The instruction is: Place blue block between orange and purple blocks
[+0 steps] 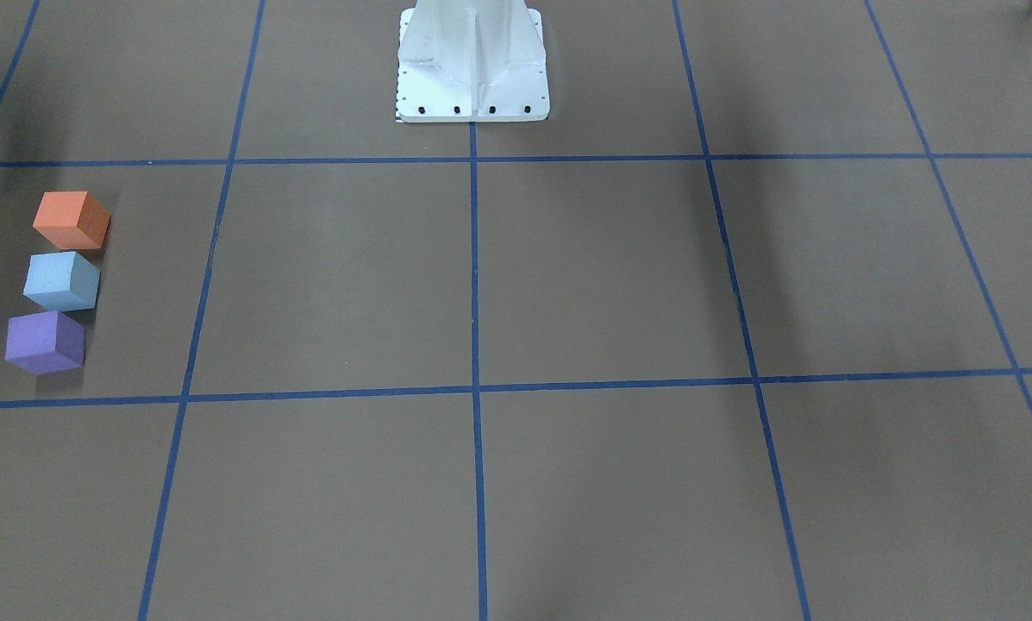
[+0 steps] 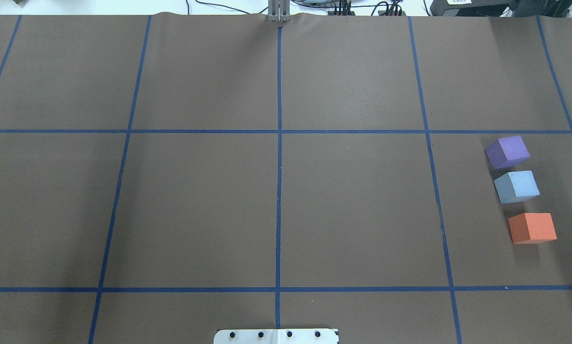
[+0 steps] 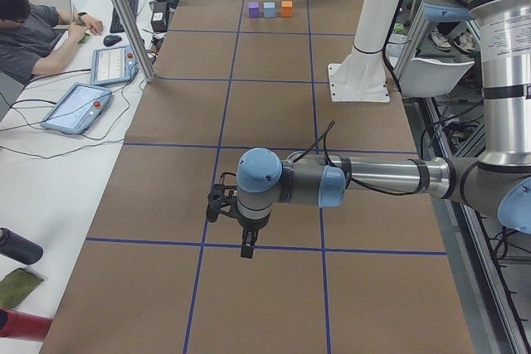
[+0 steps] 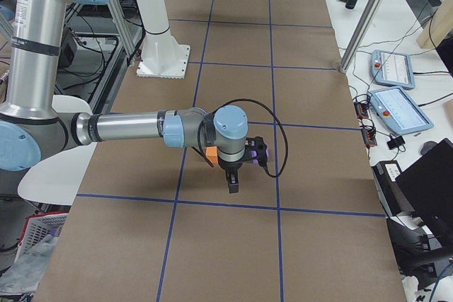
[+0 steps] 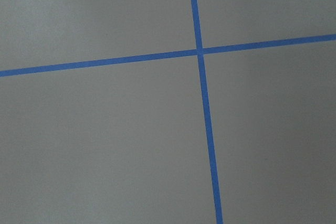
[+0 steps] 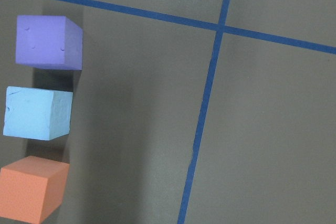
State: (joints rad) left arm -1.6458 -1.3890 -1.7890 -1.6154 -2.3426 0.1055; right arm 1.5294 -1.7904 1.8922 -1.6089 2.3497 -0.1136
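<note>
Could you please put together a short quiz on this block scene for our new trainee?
1. True or false: the blue block sits in line between the orange block and the purple block.
2. Which block lies nearest the robot's base plate? A purple, B blue, C orange.
3. Fill in: all three blocks lie on the robot's ___ side of the table.
Key: 1 true; 2 C; 3 right.
</note>
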